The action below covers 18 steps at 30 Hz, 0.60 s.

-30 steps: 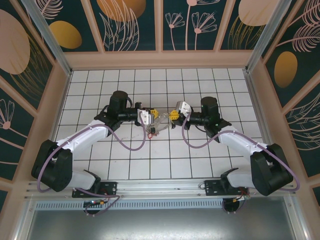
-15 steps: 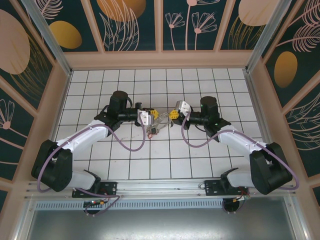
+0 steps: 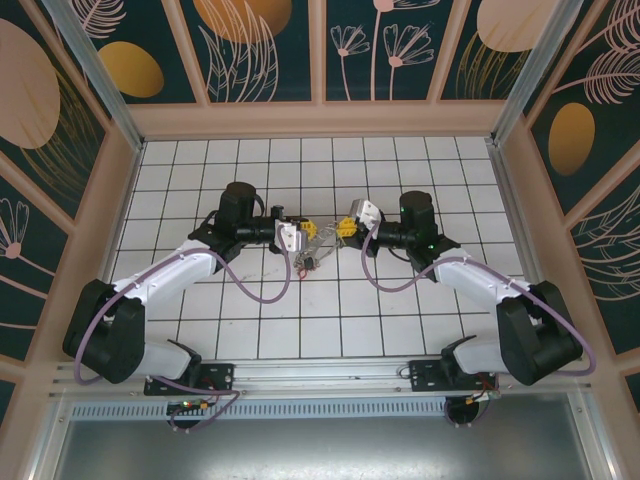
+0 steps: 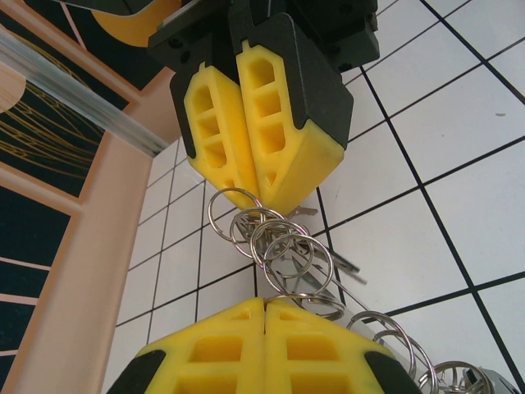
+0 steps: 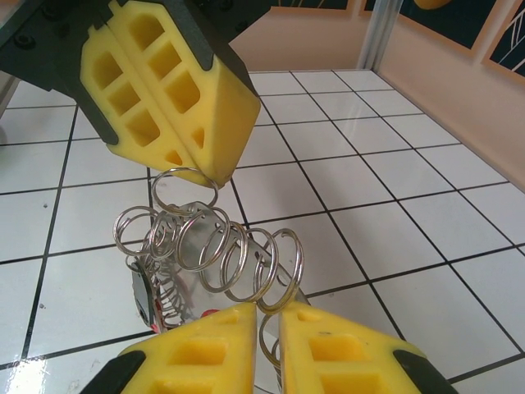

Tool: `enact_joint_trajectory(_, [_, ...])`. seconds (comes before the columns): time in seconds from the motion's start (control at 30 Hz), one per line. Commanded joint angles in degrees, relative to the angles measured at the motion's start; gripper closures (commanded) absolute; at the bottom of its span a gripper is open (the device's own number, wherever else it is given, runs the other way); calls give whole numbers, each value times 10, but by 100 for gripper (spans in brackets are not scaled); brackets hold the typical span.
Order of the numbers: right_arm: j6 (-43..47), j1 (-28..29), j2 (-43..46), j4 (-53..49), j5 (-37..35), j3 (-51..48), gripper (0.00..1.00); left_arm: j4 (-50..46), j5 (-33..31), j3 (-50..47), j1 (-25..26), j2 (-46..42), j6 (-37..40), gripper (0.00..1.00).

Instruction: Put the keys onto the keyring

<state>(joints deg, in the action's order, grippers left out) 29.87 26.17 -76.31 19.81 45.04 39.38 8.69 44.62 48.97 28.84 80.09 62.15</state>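
Note:
The keyring (image 3: 326, 233) is a chain of linked silvery wire rings (image 4: 283, 246), strung in the air between my two grippers over the middle of the table. My left gripper (image 4: 265, 301) is shut on the ring at one end (image 4: 321, 297). My right gripper (image 5: 268, 309) is slightly open around the ring at the other end (image 5: 283, 271). In the top view, left gripper (image 3: 307, 233) and right gripper (image 3: 346, 229) face each other, tips close. Small silvery keys (image 4: 343, 264) hang behind the rings. A dark fob with red (image 5: 144, 297) dangles below (image 3: 306, 262).
White tiled tabletop (image 3: 400, 310) with pale wooden walls (image 3: 320, 118) on three sides. Purple cables (image 3: 262, 290) loop from both arms over the tiles. The arm bases sit on a metal rail (image 3: 320, 372) at the near edge.
The right arm has shifted slightly to the left, bringing the grippers a touch closer. The left arm has held still and the rings stay gripped at one end only.

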Motion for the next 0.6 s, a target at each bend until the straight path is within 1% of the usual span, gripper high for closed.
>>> enact_joint_trajectory(0.0, [-7, -3, -6, 25, 9, 17, 84, 1, 28, 12, 3, 2, 13, 100])
enact_joint_trajectory(0.27, [-22, -4, -1, 44, 4, 9, 84, 1, 21, 10, 3, 3, 15, 100])
enact_joint_trajectory(0.57, [-31, -4, 5, 53, -2, -1, 83, 30, 13, -4, 3, -2, 3, 100])
